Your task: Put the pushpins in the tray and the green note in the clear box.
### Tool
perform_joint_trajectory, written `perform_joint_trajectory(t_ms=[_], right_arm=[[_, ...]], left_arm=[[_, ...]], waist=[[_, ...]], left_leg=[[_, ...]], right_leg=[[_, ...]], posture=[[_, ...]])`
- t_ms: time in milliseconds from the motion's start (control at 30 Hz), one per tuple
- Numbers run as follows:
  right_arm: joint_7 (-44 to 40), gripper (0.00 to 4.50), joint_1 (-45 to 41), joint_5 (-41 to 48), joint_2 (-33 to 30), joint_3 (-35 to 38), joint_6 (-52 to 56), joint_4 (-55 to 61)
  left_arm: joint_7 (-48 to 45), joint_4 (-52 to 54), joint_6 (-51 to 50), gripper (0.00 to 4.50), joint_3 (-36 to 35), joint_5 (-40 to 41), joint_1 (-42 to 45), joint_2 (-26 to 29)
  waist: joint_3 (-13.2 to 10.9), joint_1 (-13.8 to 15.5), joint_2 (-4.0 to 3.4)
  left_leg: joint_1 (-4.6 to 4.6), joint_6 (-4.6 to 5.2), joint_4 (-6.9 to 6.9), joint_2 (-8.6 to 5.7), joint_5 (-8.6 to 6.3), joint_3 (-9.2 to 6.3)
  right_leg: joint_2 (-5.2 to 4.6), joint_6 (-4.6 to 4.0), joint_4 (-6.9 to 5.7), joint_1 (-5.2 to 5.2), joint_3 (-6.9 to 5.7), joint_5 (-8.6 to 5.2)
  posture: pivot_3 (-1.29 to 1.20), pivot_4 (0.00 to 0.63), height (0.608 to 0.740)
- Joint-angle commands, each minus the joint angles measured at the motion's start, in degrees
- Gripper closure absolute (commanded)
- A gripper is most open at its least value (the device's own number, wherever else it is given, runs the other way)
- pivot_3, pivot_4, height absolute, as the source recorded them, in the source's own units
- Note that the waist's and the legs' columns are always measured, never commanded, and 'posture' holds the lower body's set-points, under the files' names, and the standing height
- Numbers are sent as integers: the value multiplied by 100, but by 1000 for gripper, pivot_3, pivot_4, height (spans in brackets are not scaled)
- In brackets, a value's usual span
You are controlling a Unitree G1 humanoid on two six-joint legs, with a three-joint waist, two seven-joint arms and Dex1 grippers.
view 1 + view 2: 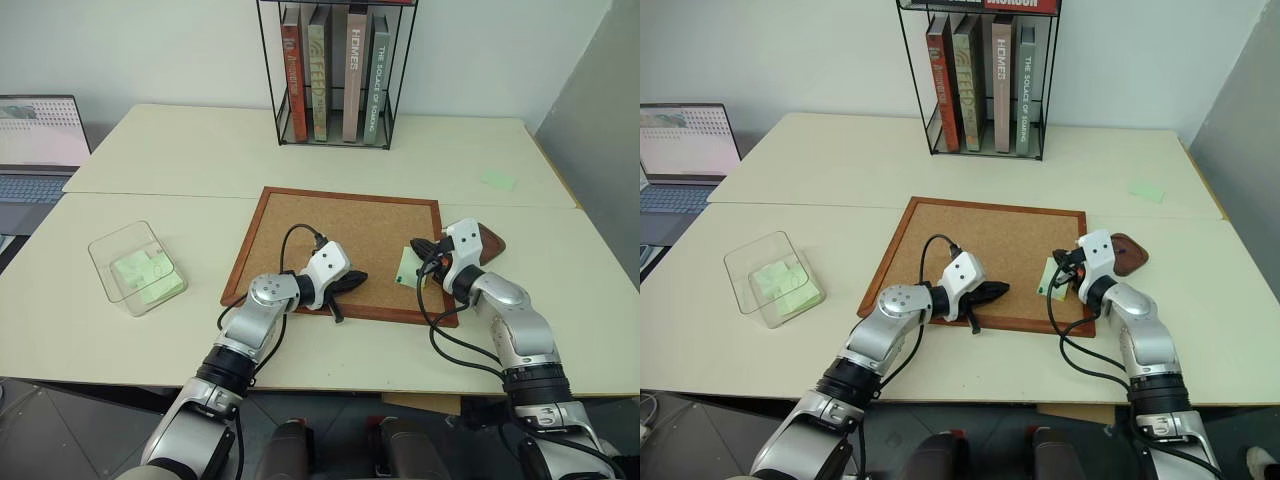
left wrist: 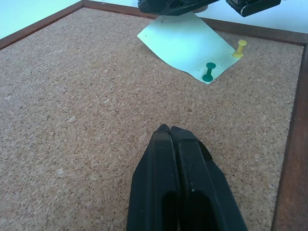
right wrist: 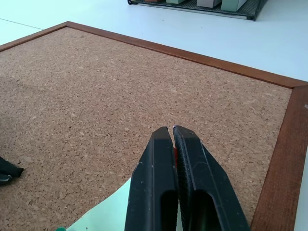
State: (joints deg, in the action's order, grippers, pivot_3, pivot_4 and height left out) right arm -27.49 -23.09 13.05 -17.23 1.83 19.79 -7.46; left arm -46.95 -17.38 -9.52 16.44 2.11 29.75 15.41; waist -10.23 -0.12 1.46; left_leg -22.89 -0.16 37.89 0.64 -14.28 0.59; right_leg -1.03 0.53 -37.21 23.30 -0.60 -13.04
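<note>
The green note [image 2: 185, 43] lies on the cork board [image 1: 330, 225] near its right edge, one corner lifted. A green pushpin [image 2: 209, 72] and a yellow pushpin [image 2: 239, 48] stand in the note's edge. My right gripper [image 3: 172, 130] hovers just over the note, shut, with a sliver of red like a red pushpin's head [image 3: 175, 156] between its fingers. The dark brown tray [image 1: 490, 240] sits right behind that hand, off the board. My left gripper [image 2: 169, 129] is shut on nothing, low over the board's front middle. The clear box [image 1: 135, 265] stands far left with pale green notes inside.
A black wire book rack [image 1: 335, 70] stands at the back centre. Another pale green note [image 1: 497, 180] lies on the table at the back right. A laptop [image 1: 40, 140] is at the far left. The board's wooden frame [image 1: 340, 312] runs along the front.
</note>
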Motion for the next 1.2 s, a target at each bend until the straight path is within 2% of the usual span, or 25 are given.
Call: perform_joint_trajectory(t_ms=[33,333,633,867,900,1200], right_arm=[[103,4478,-153,213,16,295,11,303],[312,4478,-279,301,-10,571,-64,238],[944,4478,-281,-278,-443,849,-507,-315],[1384,4478,-419,-668,-551,823,-642,-952],[1411,4023,-467,-700,-556,809,-637,-1100],[1519,2256,-750,-827,-516,808,-928,-1781]], left_arm=[[-106,-4,-61,4500,219,-101,-206,-22],[-110,24,-51,4500,247,-136,-235,-26],[-91,8,-10,4500,247,-167,-226,-3],[-85,-29,19,4500,229,-175,-192,20],[-86,-39,23,4500,222,-175,-184,28],[-75,-40,58,4500,211,-186,-192,75]], waist=[[0,0,-1],[2,0,-4],[5,0,-8],[10,-1,-17],[10,-1,-17],[10,-4,-18]], left_leg=[[0,0,0,0,0,0],[0,0,-1,0,0,0],[-1,0,-2,-1,0,1],[0,0,-2,-1,0,4],[0,0,-2,-1,0,4],[-1,0,-3,-2,0,5]], right_leg=[[0,0,0,0,0,0],[0,0,1,0,-1,0],[0,0,3,0,0,0],[0,0,1,0,3,0],[0,0,1,0,3,0],[2,0,2,0,3,0]], posture=[[0,150,740],[0,150,740],[0,150,740],[0,150,740],[0,150,740],[0,150,740]])
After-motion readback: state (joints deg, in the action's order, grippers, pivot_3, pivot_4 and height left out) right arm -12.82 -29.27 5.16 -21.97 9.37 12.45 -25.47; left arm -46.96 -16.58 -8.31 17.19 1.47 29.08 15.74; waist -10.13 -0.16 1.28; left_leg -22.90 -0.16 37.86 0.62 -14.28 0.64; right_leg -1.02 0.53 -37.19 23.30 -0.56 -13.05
